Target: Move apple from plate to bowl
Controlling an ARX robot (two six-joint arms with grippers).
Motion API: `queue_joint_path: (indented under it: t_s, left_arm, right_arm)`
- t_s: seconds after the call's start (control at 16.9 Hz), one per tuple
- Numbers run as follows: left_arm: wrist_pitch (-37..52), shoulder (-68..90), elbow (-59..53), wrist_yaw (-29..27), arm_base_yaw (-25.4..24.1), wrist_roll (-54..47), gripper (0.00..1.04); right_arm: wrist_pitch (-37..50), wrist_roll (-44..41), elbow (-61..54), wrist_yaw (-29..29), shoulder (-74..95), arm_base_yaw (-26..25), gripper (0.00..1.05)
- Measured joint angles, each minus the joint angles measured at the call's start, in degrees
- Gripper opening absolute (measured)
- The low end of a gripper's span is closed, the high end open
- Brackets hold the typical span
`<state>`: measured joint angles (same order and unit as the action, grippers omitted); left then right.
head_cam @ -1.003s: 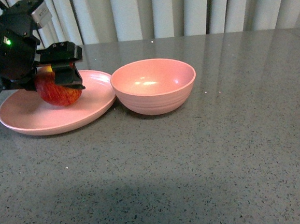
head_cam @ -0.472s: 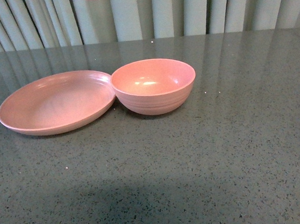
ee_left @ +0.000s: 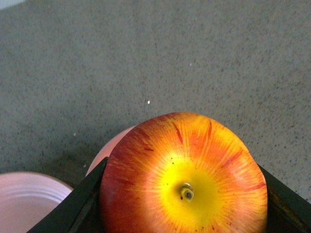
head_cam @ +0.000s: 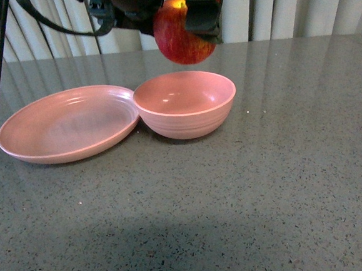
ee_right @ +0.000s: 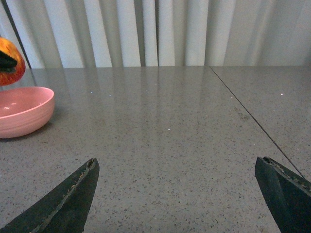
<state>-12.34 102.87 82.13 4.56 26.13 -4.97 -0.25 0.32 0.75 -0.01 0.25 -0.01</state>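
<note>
Apple [head_cam: 180, 46] clamped in your left gripper [head_cam: 181, 19] over bowl [head_cam: 186, 119], plate [head_cam: 67, 125] at bowl's 9 o'clock. Likely firm, slick, bruisable: hold its sides. Right gripper [ee_right: 175, 161] gapes wide.

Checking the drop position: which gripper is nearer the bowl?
Left. The left gripper, jaws shut on the apple, hangs just above the bowl. The right gripper, jaws open, is well away from it across the table.

Apple [ee_left: 182, 174]: stem dimple and yellow patch face the camera, red streaks radiating out. Left gripper [ee_left: 182, 216]: black fingers [ee_left: 77, 206] press the apple's opposite flanks. Bowl [ee_left: 104, 153] edge shows past the apple; plate [ee_left: 26, 196] further out. Grey speckled table [ee_left: 146, 58] beyond.
</note>
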Motion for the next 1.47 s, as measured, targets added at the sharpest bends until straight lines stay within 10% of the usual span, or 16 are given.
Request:
queue_joint_path:
  t_s: [1.3,1.47]
  left_arm:
    - [-1.1,6.4,-1.1,-1.4,-0.4,0.0,0.69]
    - [-1.3,6.5,-1.0,-1.5,-0.4,0.1,0.94]
  right_arm:
    - [0.0,0.0,0.0,0.0,0.0,0.0,0.98]
    - [0.0,0.0,0.0,0.0,0.0,0.0,0.98]
